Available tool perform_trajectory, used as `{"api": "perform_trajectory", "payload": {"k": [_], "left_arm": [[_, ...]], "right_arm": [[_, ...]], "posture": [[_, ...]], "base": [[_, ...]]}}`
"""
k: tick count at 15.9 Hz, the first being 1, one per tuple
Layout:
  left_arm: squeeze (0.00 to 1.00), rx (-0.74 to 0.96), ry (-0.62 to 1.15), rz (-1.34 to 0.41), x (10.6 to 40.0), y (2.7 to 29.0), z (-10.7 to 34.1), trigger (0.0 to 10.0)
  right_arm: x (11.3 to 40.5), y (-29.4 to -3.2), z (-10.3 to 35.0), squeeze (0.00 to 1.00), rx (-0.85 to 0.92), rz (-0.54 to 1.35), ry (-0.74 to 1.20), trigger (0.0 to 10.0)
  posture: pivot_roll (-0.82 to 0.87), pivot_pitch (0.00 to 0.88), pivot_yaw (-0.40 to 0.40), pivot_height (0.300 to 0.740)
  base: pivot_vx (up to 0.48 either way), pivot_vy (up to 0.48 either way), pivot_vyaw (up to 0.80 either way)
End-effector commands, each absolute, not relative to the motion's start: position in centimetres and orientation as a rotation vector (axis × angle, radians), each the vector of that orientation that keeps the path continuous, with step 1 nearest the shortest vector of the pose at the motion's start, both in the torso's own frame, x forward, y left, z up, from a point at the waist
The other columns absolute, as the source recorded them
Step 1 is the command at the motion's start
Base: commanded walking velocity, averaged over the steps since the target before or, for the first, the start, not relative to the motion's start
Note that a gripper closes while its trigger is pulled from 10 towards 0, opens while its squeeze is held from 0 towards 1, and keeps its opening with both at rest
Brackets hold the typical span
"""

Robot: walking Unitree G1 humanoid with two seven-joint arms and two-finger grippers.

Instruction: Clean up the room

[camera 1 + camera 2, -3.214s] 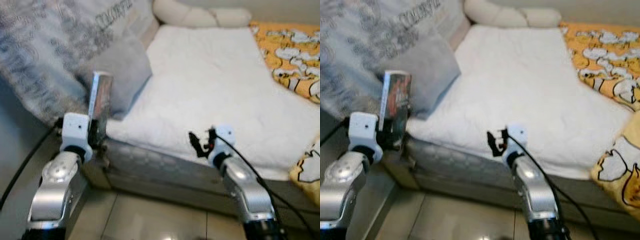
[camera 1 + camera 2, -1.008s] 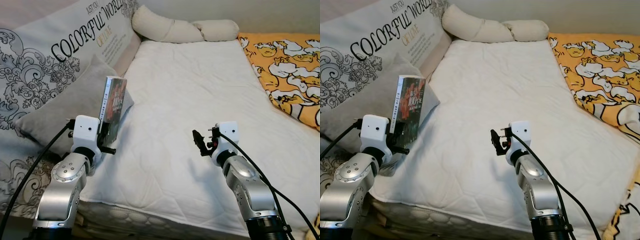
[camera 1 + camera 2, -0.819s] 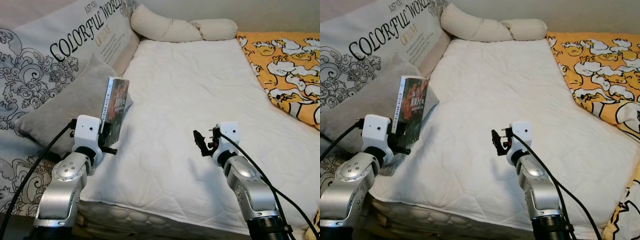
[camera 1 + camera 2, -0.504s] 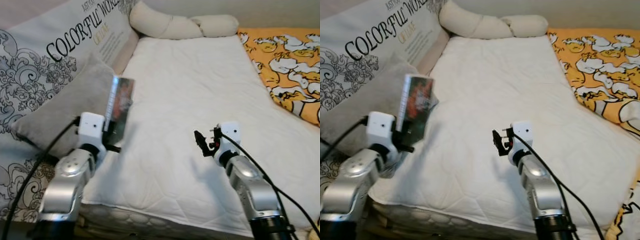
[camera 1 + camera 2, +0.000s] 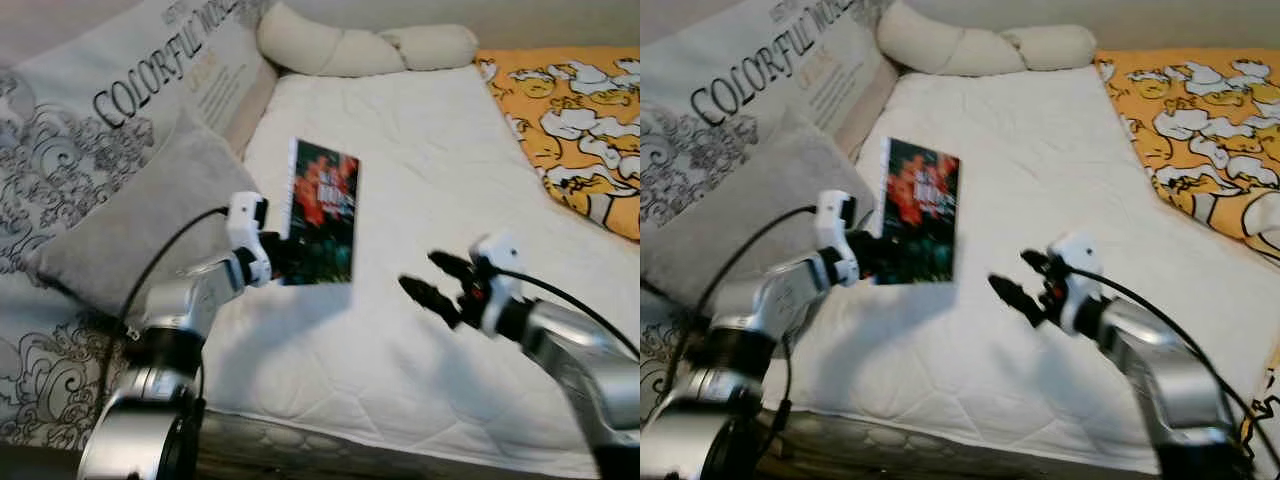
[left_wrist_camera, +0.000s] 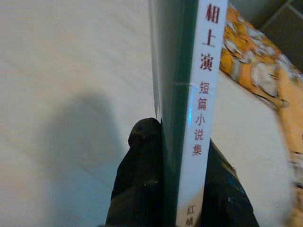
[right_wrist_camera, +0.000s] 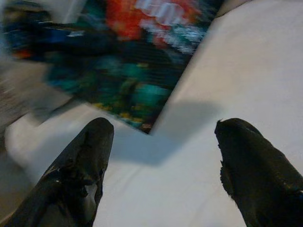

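Left eye view shows the left gripper (image 5: 278, 255) clamped on the lower spine edge of a book (image 5: 322, 213), holding it upright above the white mattress (image 5: 420, 170), long axis vertical, cover facing the near side. The right gripper (image 5: 432, 283) hovers with fingers spread, just right of and nearer than the book, pointing left toward it. A handover looks possible; the book lies left of that gripper

**Both arms raised, left clamped, right spread**

The left arm reaches forward and inward, its left gripper (image 5: 283, 262) with both fingers (image 6: 142, 175) pressed tight on a book (image 5: 322, 212) held upright. The right arm extends inward too, its right gripper (image 5: 432, 283) with fingers (image 7: 80, 170) spread wide apart.
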State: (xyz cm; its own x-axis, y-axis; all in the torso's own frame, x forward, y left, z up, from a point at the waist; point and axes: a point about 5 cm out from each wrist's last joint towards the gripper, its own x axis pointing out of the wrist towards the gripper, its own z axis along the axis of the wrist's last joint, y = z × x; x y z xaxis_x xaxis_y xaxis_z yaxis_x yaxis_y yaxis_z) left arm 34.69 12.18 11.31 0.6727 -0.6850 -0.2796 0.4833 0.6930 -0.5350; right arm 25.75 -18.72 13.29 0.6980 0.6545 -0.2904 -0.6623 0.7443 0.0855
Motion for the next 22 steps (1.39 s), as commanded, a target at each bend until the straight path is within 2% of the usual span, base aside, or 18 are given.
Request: {"api": "perform_trajectory", "payload": {"k": [1, 4, 7, 8, 11, 12, 13, 14, 22], "left_arm": [[0.00, -0.515, 0.563, -0.706, 34.8, 12.3, 10.7, 10.0], [0.00, -0.463, 0.686, -0.679, 34.7, 11.9, 8.4, 10.0], [0.00, -0.418, 0.725, -0.591, 34.8, 12.7, 7.3, 10.0], [0.00, -0.357, 0.736, -0.546, 34.8, 13.2, 6.9, 10.0], [0.00, -0.234, 0.737, -0.489, 35.0, 14.0, 6.6, 10.0], [0.04, -0.193, 0.730, -0.489, 35.1, 14.2, 6.7, 10.0], [0.21, -0.177, 0.728, -0.489, 35.2, 14.2, 6.7, 10.0], [1.00, -0.148, 0.730, -0.476, 35.3, 14.5, 6.8, 10.0], [1.00, -0.018, 0.730, -0.367, 35.6, 17.2, 7.1, 10.0]], "right_arm": [[24.9, -18.0, 14.1, 0.00, -0.004, 0.816, 0.325, 10.0], [22.6, -17.7, 14.8, 0.00, 0.026, 0.895, 0.404, 10.0], [20.7, -17.6, 15.3, 0.00, 0.034, 0.913, 0.465, 10.0], [19.8, -17.7, 15.3, 0.00, 0.019, 0.928, 0.509, 10.0], [18.6, -17.9, 14.1, 0.00, -0.100, 0.911, 0.622, 10.0], [18.7, -17.7, 13.7, 0.00, -0.119, 0.885, 0.631, 10.0], [18.7, -17.7, 13.6, 0.00, -0.119, 0.879, 0.629, 10.0], [18.8, -17.3, 13.6, 0.00, -0.119, 0.869, 0.618, 10.0], [19.5, -16.8, 13.4, 0.00, -0.130, 0.826, 0.601, 10.0]], "posture": [[-0.16, 0.000, 0.139, 0.740], [-0.21, 0.000, 0.129, 0.740], [-0.26, 0.061, 0.118, 0.740], [-0.27, 0.097, 0.109, 0.740], [-0.28, 0.120, 0.106, 0.740], [-0.28, 0.124, 0.108, 0.740], [-0.28, 0.127, 0.108, 0.740], [-0.27, 0.130, 0.109, 0.740], [-0.26, 0.125, 0.114, 0.740]], "base": [[0.000, 0.000, 0.00], [0.000, 0.000, 0.00], [0.000, 0.000, 0.00], [0.000, 0.000, 0.00], [0.000, 0.000, 0.00], [0.000, 0.000, 0.00], [0.000, 0.000, 0.00], [0.000, 0.000, 0.00], [0.000, 0.000, 0.00]]}}
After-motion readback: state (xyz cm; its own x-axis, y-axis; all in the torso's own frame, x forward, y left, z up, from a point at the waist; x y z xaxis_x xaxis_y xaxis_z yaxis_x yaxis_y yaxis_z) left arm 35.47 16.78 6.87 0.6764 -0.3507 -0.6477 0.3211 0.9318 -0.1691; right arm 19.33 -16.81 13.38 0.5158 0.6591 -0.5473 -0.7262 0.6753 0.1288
